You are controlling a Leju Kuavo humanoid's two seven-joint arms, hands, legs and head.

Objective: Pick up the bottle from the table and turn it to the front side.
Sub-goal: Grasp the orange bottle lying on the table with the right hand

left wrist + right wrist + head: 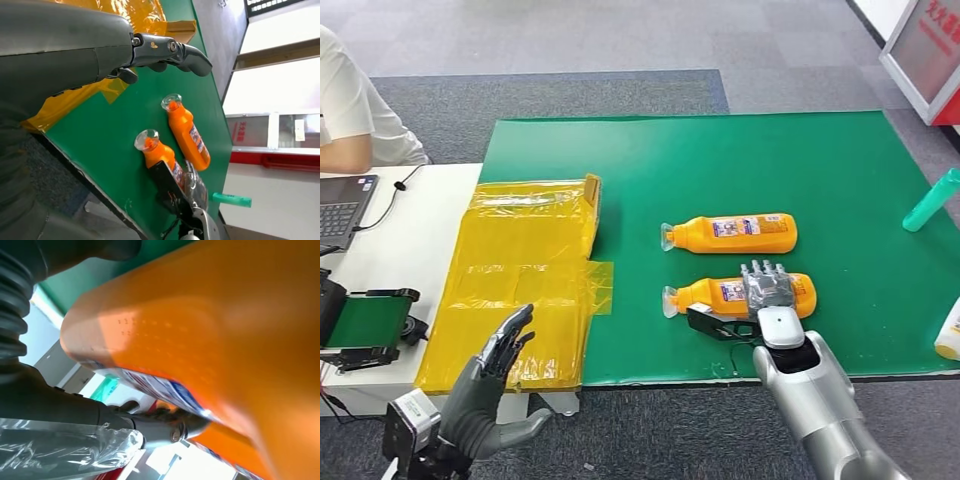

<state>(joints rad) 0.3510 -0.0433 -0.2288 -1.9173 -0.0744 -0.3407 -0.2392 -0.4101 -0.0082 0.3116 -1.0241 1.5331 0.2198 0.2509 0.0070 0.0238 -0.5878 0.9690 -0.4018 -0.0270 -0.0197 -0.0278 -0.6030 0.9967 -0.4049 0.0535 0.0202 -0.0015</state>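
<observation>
Two orange bottles lie on their sides on the green mat (848,180), clear caps pointing left. My right hand (769,290) rests over the near bottle (712,295), fingers draped across its body and the dark thumb (709,322) along its near side. In the right wrist view this bottle (226,330) sits close against the palm, with a finger (166,422) curled round it. The left wrist view shows the same near bottle (160,152) still down on the mat. The far bottle (731,233) (186,132) lies apart, untouched. My left hand (497,360) (166,50) hovers open at the table's front left, holding nothing.
A yellow plastic sheet (524,280) covers the mat's left end. A teal bottle (931,200) lies at the far right, and a white and yellow bottle (950,330) at the right edge. On the white table (418,230) are a laptop (343,205) and a small belt device (365,320); a person (350,120) sits there.
</observation>
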